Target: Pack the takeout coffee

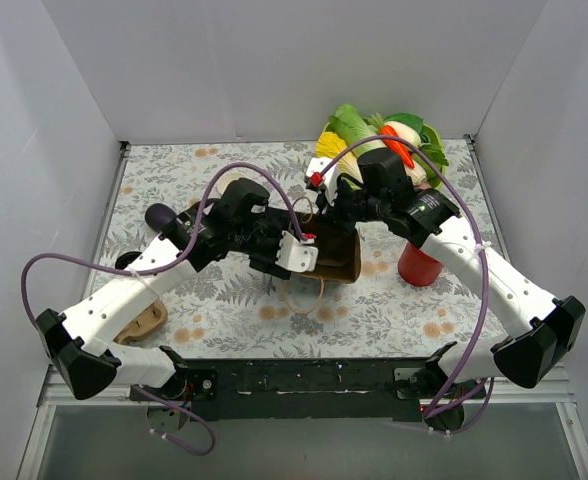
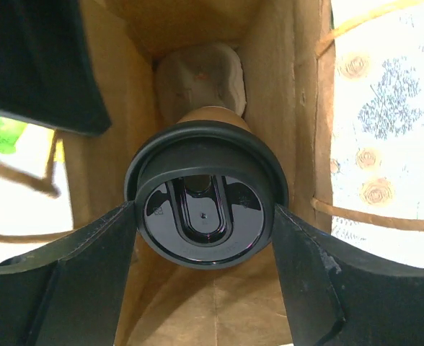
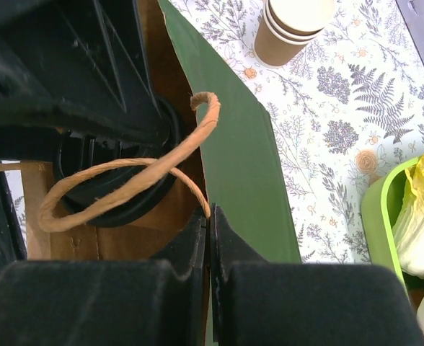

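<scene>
The takeout coffee (image 2: pixel 201 216) shows its round black lid and a strip of tan wall, just inside the paper bag's mouth. My left gripper (image 2: pixel 205 213) reaches into the bag, and its fingers (image 2: pixel 89 274) press the lid's rim from both sides, so it is shut on the cup. Below the cup lies a pale pulp carrier (image 2: pixel 201 72) on the bag's floor. From above, the bag (image 1: pixel 346 262) stands at the table's middle with the left wrist over its mouth. My right gripper (image 3: pixel 210 216) is shut on the bag's rim, green outer wall (image 3: pixel 241 158) on one side, brown inside on the other.
A twine handle (image 3: pixel 125 180) loops over the bag's mouth. A stack of lidless tan cups (image 3: pixel 291 29) stands beyond the bag. A red cup (image 1: pixel 419 262) sits under the right arm. A green basket of vegetables (image 1: pixel 384 140) fills the far right. White walls enclose the table.
</scene>
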Available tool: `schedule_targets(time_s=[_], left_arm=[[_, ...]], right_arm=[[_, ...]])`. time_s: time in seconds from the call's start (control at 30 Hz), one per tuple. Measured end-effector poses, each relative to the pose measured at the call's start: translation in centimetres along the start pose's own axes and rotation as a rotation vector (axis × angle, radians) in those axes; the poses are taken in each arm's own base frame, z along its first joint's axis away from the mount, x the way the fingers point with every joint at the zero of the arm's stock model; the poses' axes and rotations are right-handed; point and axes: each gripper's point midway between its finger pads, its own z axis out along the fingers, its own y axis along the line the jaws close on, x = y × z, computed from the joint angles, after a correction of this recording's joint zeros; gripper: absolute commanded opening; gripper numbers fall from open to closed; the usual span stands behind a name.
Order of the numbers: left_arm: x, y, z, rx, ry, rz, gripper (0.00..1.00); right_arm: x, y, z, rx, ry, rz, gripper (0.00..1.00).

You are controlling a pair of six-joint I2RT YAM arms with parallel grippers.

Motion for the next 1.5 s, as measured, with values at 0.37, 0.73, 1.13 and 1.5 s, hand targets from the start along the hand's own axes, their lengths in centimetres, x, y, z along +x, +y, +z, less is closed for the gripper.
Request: schedule_targets(time_s=[0.37,0.73,1.13,1.5], left_arm=[[3.3,-2.2,2.8,0.004,0.184,0.071,0.0],[4.2,-2.1,3.1,-0.047,0.262,0.088,0.0],[7.0,-5.0,3.1,-0.04,0.319,0.089,0.0],[7.0,-4.0,3.8,-0.079,0.323,0.086,0.0]], right_arm=[[-0.3,0.4,-1.0,0.02,-0.015,0.064,0.01],[-0.1,1.2,-1.6,0.058,-0.028,0.073,0.01],[-0.4,3.5,-0.5,0.056,-0.034,0.006,0.01],[-0.6,3.4,-0.2,0.064,-0.043,0.005,0.01]])
